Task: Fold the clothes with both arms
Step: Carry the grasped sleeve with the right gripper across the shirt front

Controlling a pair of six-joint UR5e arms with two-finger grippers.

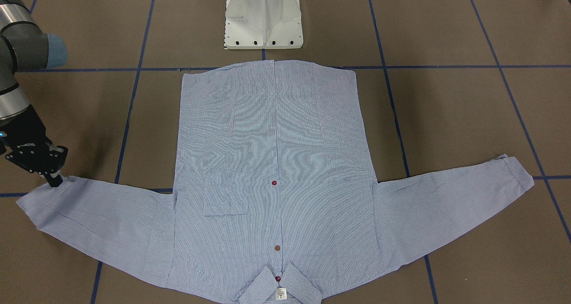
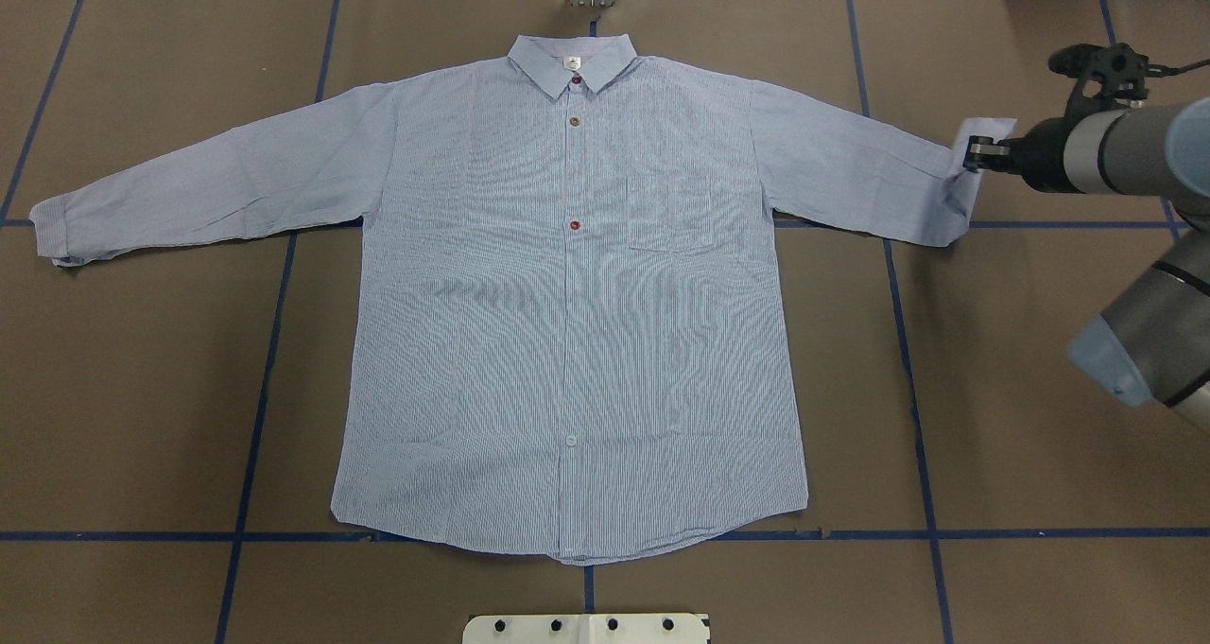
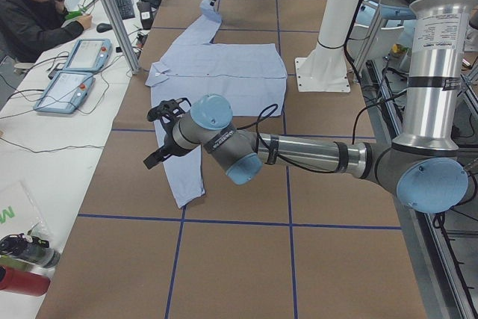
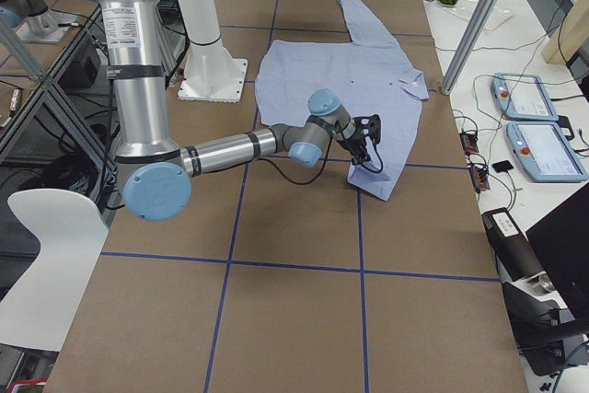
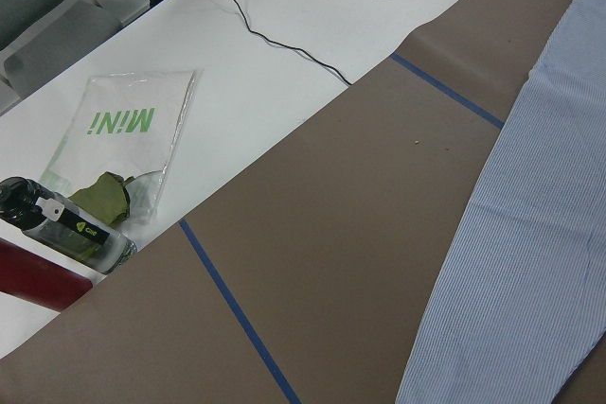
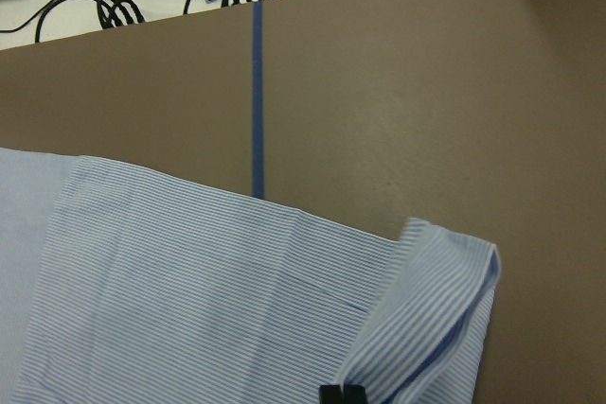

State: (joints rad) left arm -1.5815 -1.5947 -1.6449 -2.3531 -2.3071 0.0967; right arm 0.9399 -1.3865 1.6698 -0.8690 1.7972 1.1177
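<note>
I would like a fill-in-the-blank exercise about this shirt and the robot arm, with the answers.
1. The shirt lies flat, buttons facing ____.
2. The right gripper pinches the cuff of one ____.
3. The tape lines on the table are ____.
Answers: up; sleeve; blue.

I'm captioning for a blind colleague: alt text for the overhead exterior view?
A light blue striped button-up shirt lies flat, sleeves spread, on a brown table. The right gripper pinches the cuff at the view's right.
</note>
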